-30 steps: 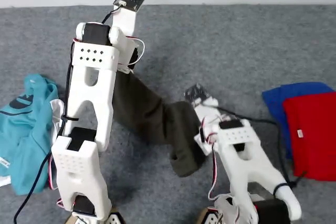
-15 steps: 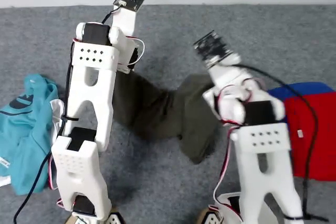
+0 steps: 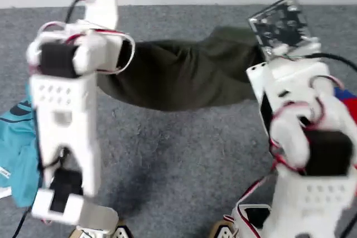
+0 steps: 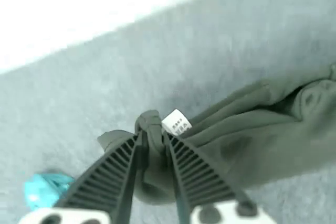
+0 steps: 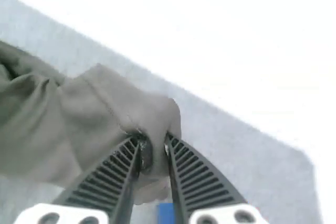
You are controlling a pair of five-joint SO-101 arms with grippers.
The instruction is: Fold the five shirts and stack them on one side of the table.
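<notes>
1. Olive cloth is bunched between the ribbed fingers of the left pincer (image 4: 152, 140). The pincer is clamped tight on one end of the olive shirt (image 4: 262, 124), and a white label (image 4: 177, 122) sticks out just beside the tips.
2. The right pincer (image 5: 152, 148) is likewise closed on a fold of the same shirt at its opposite end, with the cloth wrapping over its tips.
3. From each pincer the garment leads off toward the other arm. In the high view it stretches as one long rumpled band, its long axis running side to side across the far part of the desk (image 3: 178, 165), roughly along the far edge.
4. Each arm has only its own end within reach, and neither is nearer the middle. That middle hangs as a loose, creased roll, and I cannot tell whether it touches the desk or is lifted off it.
5. My judgement is that the coming move depends on this span. To lay the shirt flat for folding, both pincers would need to travel together toward the near side, keeping the band taut so it unrolls rather than collapses.
6. Farther out, a crumpled teal shirt (image 3: 19, 137) lies at the left edge, well apart from the olive one, and a strip of red cloth (image 3: 352, 110) shows at the right edge behind the right arm.
</notes>
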